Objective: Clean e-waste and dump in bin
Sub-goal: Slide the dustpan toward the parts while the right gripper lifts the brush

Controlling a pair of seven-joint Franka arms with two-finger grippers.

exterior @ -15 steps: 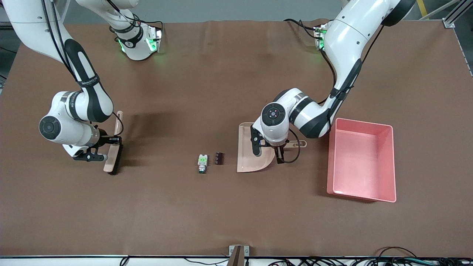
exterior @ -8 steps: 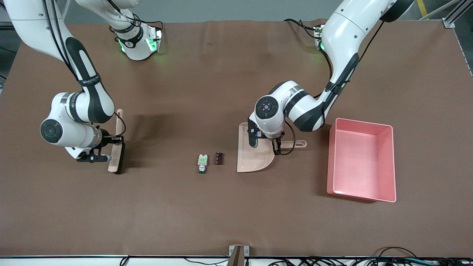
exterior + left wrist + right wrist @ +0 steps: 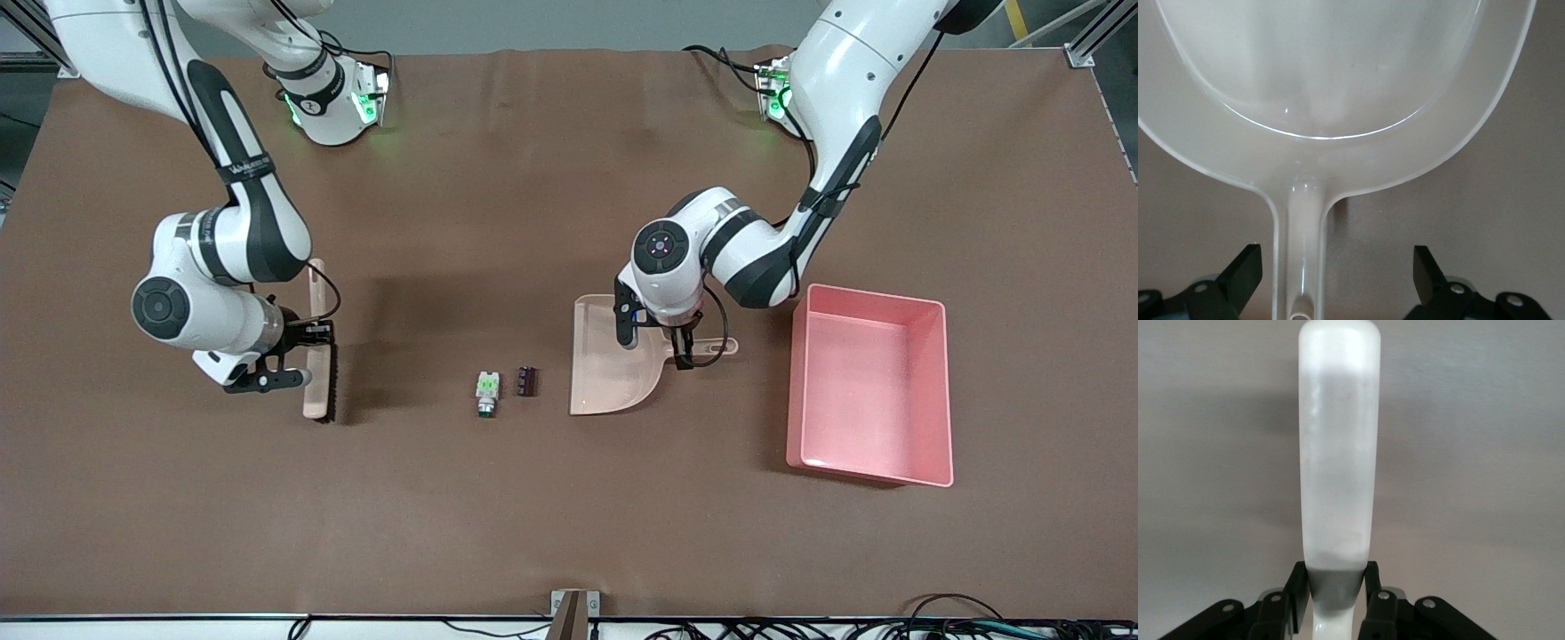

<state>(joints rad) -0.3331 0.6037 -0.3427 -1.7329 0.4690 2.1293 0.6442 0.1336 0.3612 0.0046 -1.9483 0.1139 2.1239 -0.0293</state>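
Starting at the table edge nearest the front camera, we find only bare brown table (image 3: 569, 516) before the work begins. Next come the two pieces of e-waste, lying side by side near the table's middle: the tiny white part with a green mark and grey metal end (image 3: 486, 392) and the small dark maroon-brown block (image 3: 527, 380). They sit between our two tools, which is the point of the layout.

Toward the right arm's end, our right gripper (image 3: 298, 360) pinches the handle of the beige brush with black bristles (image 3: 317, 373), fingers pressed tight on it, bristles facing the e-waste, so a sweep would push the parts along the table. Toward the left arm's end, the beige plastic dustpan (image 3: 613, 364) lies flat with its open lip facing the block, ready to receive them. Our left gripper (image 3: 662, 342) hovers over the dustpan's thin handle (image 3: 1298, 267), fingers spread wide on either side and not touching it; we judge a grasp comes next.

Nearest the left arm's end rests the shallow rectangular pink plastic bin (image 3: 938, 391), empty, close enough for tipping the pan.
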